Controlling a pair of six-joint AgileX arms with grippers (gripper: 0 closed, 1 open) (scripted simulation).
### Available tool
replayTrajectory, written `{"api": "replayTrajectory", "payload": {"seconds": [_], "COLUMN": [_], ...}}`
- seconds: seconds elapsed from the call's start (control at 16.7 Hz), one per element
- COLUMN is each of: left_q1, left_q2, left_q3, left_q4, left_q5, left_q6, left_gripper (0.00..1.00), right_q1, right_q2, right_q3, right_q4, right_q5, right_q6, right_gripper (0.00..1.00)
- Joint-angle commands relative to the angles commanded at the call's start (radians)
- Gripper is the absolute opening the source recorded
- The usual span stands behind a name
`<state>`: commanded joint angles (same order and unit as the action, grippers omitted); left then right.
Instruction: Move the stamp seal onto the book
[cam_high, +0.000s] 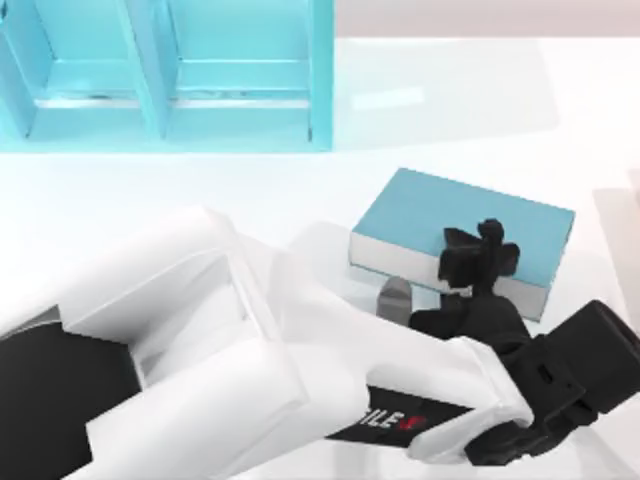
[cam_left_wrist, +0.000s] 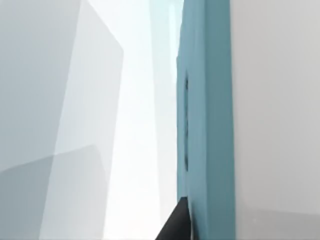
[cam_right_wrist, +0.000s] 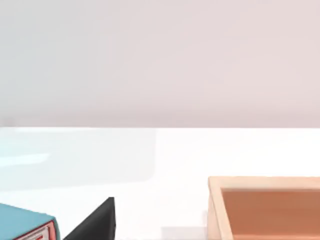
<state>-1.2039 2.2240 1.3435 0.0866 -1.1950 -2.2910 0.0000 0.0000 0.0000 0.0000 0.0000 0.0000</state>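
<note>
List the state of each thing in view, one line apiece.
book: lying flat on the table, closed, teal cover up.
left gripper: over the book's near edge, pointing forward, roughly level; whether it holds anything cannot be told.
shelf unit: standing at the table's far left, its visible compartments empty.
wooden tray: sitting on the table, what shows of its inside empty.

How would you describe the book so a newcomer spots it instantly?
Start from the tall teal shelf unit at the table's far left, then go right and nearer. The book lies flat, with the left gripper over its near edge. Unlike the shelf, it is a low closed slab with white page edges.
</note>
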Motion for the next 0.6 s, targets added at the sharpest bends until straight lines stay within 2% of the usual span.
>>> {"api": "replayTrajectory", "payload": {"seconds": [0.12, 0.6], "left_q1": [0.000, 0.000], "left_q2": [0.000, 0.000], "left_q3": [0.000, 0.000], "left_q4": [0.000, 0.000], "left_q5": [0.000, 0.000], "left_q6": [0.000, 0.000], "left_gripper": [0.00, 0.60], "right_q1": [0.000, 0.000], "right_q2": [0.000, 0.000], "right_q3": [0.000, 0.000], "right_q4": [0.000, 0.000], "right_q5": [0.000, 0.000], "right_q6": [0.000, 0.000], "right_gripper": [1.00, 1.00]}}
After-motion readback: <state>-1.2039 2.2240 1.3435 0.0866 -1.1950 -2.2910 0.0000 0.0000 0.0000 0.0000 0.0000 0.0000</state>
